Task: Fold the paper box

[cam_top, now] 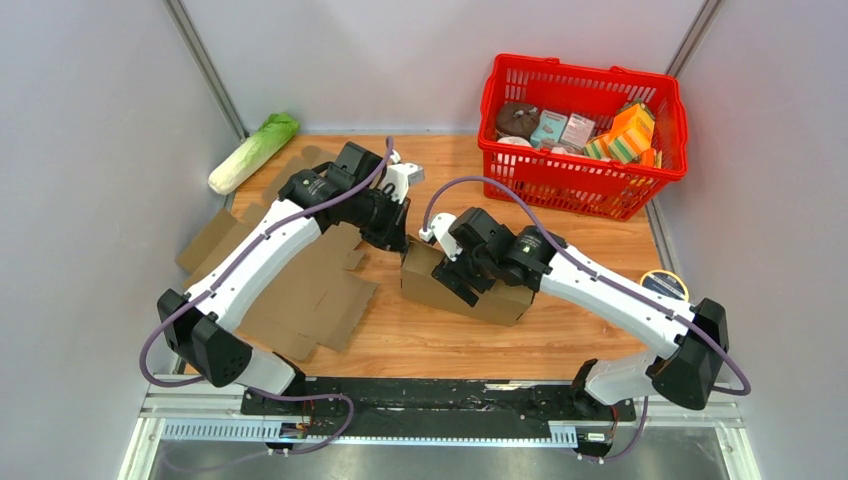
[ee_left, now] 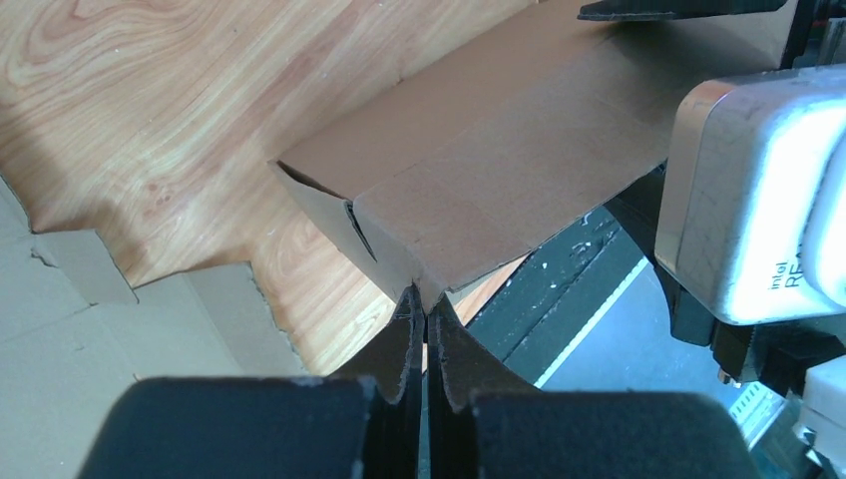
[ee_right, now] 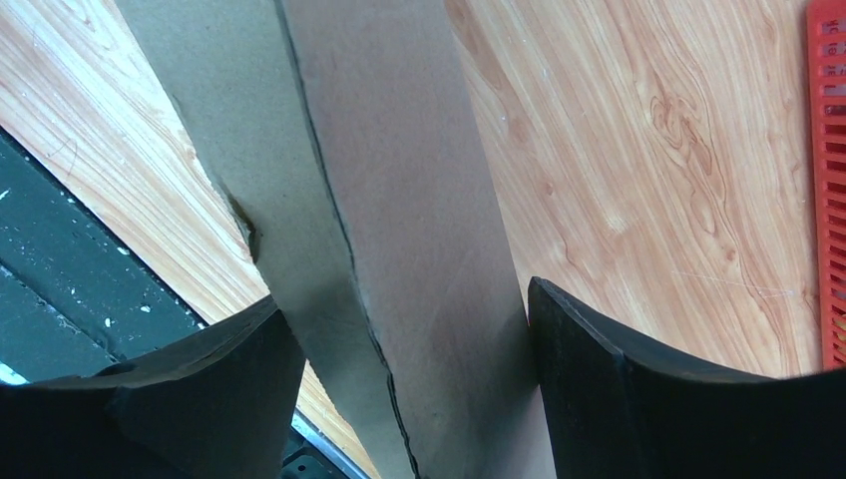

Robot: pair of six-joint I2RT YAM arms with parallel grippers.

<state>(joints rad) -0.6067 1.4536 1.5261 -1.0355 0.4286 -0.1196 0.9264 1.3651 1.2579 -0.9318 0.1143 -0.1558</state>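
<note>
The left end effector pinches the paper box corner steady, while the right end effector straddles it wide to press its sides.

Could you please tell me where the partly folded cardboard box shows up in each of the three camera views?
Top external: the cardboard box lies centre, between the two wrists.
Left wrist: upper middle to right, its corner pinched in the shut left gripper.
Right wrist: a tall band up the centre, between the right gripper's wide jaws.
Shared landmark: the wooden table, under the box in all three.
</note>
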